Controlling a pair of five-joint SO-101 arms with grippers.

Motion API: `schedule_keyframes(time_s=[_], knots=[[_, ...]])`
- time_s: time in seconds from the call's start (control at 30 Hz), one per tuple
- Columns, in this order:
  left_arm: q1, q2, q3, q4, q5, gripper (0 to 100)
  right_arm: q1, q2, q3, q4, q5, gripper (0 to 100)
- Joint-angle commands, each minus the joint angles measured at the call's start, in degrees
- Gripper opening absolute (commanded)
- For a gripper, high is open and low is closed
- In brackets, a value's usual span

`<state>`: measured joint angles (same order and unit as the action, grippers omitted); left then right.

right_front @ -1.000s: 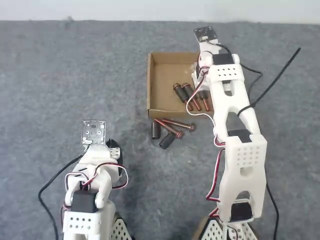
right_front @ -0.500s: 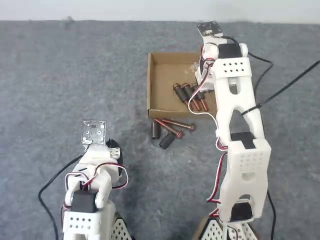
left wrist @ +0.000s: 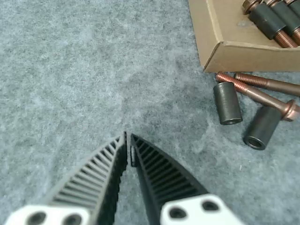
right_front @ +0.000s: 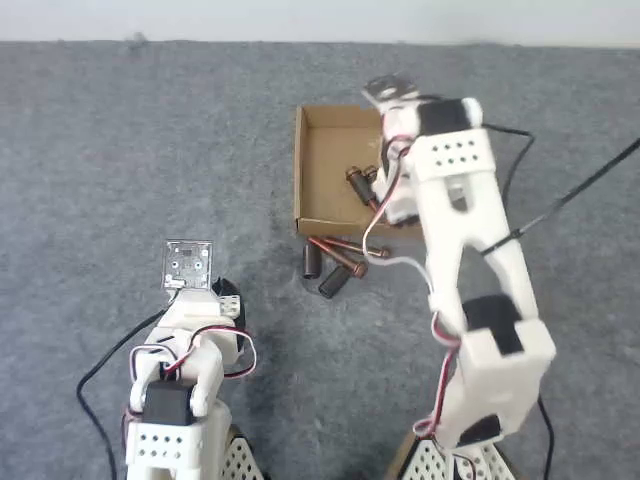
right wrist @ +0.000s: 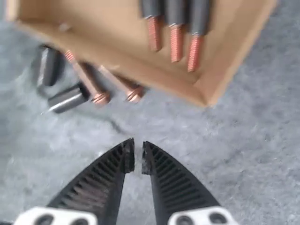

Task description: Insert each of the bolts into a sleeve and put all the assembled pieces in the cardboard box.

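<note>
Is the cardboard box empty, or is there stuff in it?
Not empty. Three bolts pushed into dark sleeves lie side by side inside the cardboard box, near one corner.

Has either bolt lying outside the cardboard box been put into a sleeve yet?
No: both loose bolts lie bare on the carpet beside two empty sleeves, just outside the cardboard box.

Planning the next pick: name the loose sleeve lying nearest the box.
The sleeve at the box corner, alongside a bolt; the other sleeve lies farther out, by that bolt's head.
</note>
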<state>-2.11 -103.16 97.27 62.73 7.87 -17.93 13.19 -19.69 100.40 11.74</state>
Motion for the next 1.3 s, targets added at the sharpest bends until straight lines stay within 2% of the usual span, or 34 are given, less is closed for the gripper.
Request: schedule_keyframes(time_s=[0.0,0.17,0.27,0.5,0.7,0.87,0.97,1.07,1.27], knots=[[-0.18,-0.26,-0.66,-1.23,-0.44,2,-4.62,-8.75,4.92,2.33,0.79,0.9],[-0.18,-0.26,-0.66,-1.14,-0.44,2,-11.38,-13.67,14.15,0.57,1.67,1.0],[-0.18,-0.26,-0.66,-1.14,-0.44,2,-14.02,-16.4,18.29,-2.07,5.01,1.5],[-0.18,-0.26,-0.66,-1.23,-0.44,2,-21.05,-25.19,32.09,-9.01,15.74,16.2],[-0.18,-0.26,-0.66,-1.23,-0.44,2,-25.27,-28.88,46.15,-19.38,25.85,8.0],[-0.18,-0.26,-0.66,-1.23,-0.44,2,-26.42,-28.97,53.71,-28.53,35.34,8.9],[-0.18,-0.26,-0.66,-1.23,-0.53,2,-26.24,-28.88,55.3,-31.96,36.66,13.3],[-0.18,-0.26,-0.66,-1.23,-3.69,2,-26.42,-28.88,55.47,-33.8,37.36,16.7],[-0.09,-0.26,-0.66,-1.23,-8.26,2,-26.24,-28.79,55.38,-37.93,38.59,14.3]])
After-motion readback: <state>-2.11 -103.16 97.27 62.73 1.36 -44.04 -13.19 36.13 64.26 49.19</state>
